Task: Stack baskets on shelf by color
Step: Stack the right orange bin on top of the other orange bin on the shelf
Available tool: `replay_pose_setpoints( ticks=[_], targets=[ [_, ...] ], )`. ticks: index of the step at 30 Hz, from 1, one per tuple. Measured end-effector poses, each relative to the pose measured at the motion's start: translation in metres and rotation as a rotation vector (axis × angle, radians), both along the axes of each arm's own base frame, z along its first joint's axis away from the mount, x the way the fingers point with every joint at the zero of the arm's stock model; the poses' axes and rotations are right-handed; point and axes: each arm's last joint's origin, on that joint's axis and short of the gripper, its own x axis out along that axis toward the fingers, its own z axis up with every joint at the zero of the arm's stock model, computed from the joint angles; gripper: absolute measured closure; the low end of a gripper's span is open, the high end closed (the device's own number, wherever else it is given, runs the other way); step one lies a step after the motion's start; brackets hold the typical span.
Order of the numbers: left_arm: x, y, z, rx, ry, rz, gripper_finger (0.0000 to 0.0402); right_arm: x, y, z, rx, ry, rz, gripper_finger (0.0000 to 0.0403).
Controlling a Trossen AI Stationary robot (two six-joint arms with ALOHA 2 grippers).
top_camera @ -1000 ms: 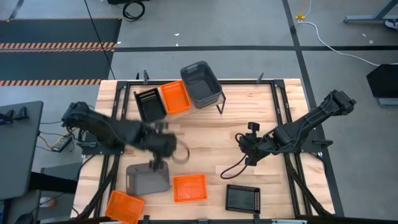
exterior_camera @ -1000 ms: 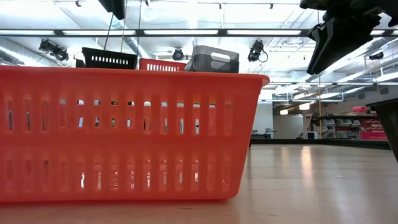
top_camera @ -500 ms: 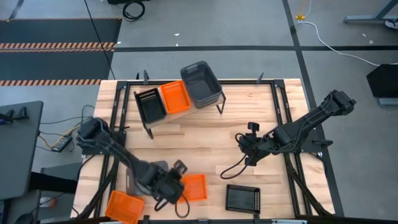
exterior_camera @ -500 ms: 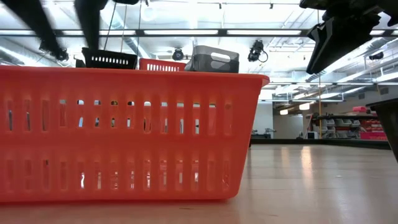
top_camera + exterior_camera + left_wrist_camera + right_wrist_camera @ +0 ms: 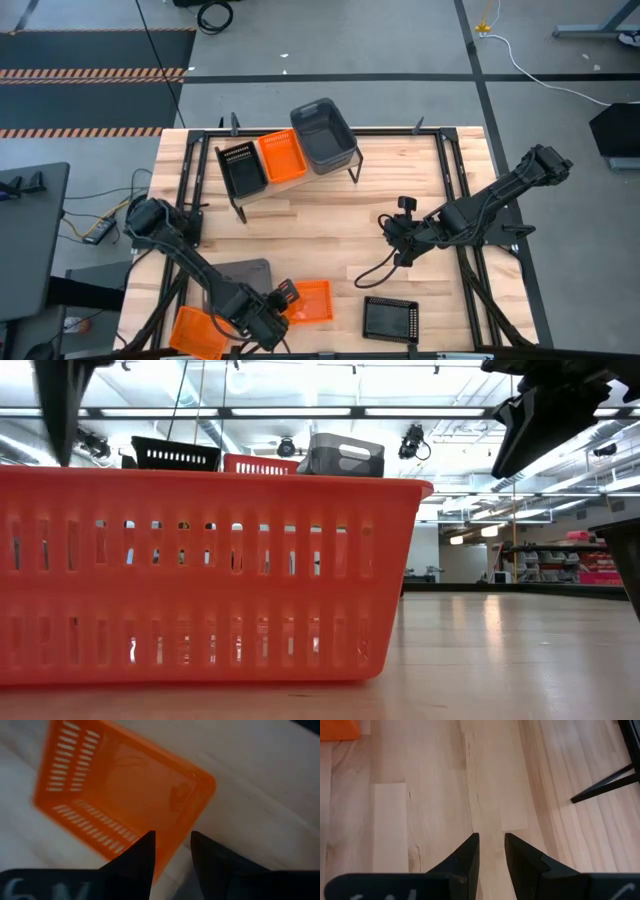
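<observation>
Orange slotted plastic basket (image 5: 125, 795) lay just beyond my left claw (image 5: 172, 851), fingers parted, empty; judged light, stiff — take its rim.

orange basket (image 5: 200, 575) cropped left, left arm blurred

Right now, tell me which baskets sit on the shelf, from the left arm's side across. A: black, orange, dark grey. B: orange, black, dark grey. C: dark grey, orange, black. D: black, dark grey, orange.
A: in the high view the shelf carries the black basket, then the orange basket, then the dark-grey bin.
</observation>
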Motion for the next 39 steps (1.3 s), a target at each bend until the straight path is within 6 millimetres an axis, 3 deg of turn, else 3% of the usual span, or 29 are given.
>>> replay_pose_setpoints(
  ticks=[6,19,23,27,31,39],
  targets=[
    [0.006,-0.001,-0.019,0.03,0.055,-0.038,0.0271,0.001,0.0,0.0,0.003,-0.007,0.001,0.0304],
    [0.025,0.009,-0.036,0.018,0.072,-0.018,0.0273,0.001,0.0,0.0,0.005,-0.01,0.0,0.0304],
    [0.029,0.009,-0.047,0.015,0.096,-0.02,0.0291,0.001,0.0,0.001,0.006,-0.012,0.0,0.0304],
    [0.032,0.012,-0.051,0.047,0.091,-0.005,0.0333,0.001,0.0,0.001,0.007,-0.015,0.0,0.0304],
    [0.038,0.015,-0.043,0.062,0.052,0.051,0.039,0.001,0.0,0.001,0.007,-0.016,0.0,0.0304],
    [0.063,0.023,0.014,0.047,-0.046,0.201,0.0396,0.001,0.0,0.001,0.007,-0.016,0.0,0.0304]
  ],
)
